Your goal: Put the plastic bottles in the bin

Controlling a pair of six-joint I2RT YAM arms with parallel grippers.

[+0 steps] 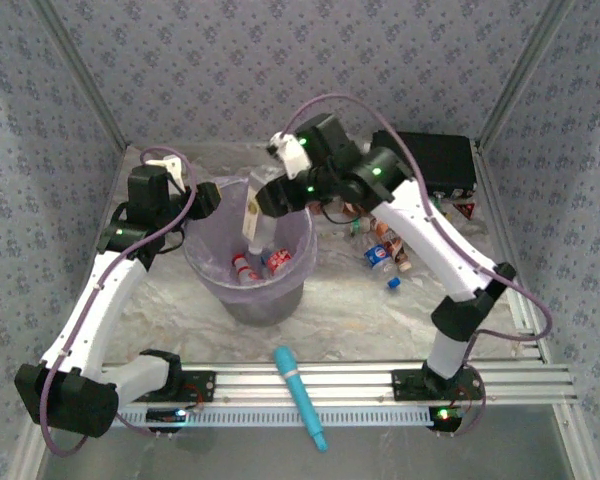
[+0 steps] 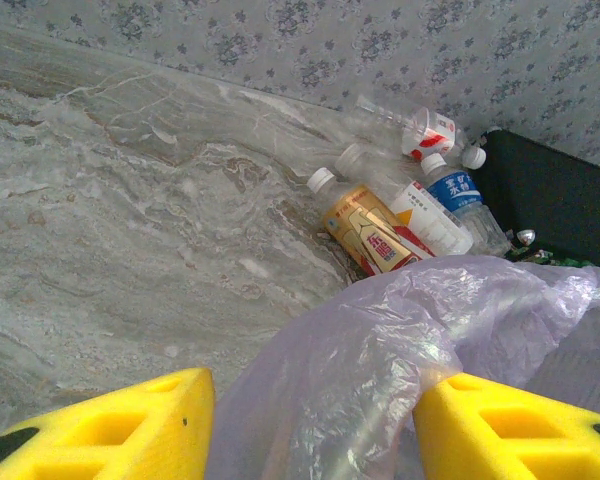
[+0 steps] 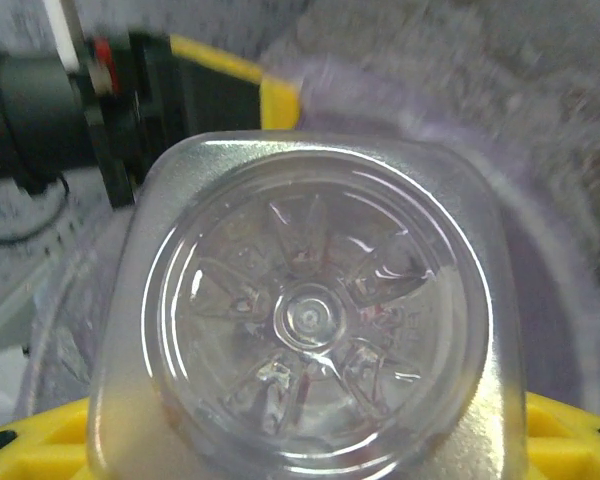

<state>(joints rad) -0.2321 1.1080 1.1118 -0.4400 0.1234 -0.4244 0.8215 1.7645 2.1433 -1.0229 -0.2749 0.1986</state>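
The clear bottle (image 3: 305, 320) between the yellow fingers (image 3: 20, 440) hides their tips. The bin (image 3: 540, 200) beyond them is blurred.

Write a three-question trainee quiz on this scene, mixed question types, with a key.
1. True or false: the right hand holds a clear bottle above the bin.
2. What does the left hand grip? A) a bottle B) the bin's plastic rim C) the teal tool
3. Fill in: the black case lies at the table's far ____ corner.

Key: 1 true; 2 B; 3 right.
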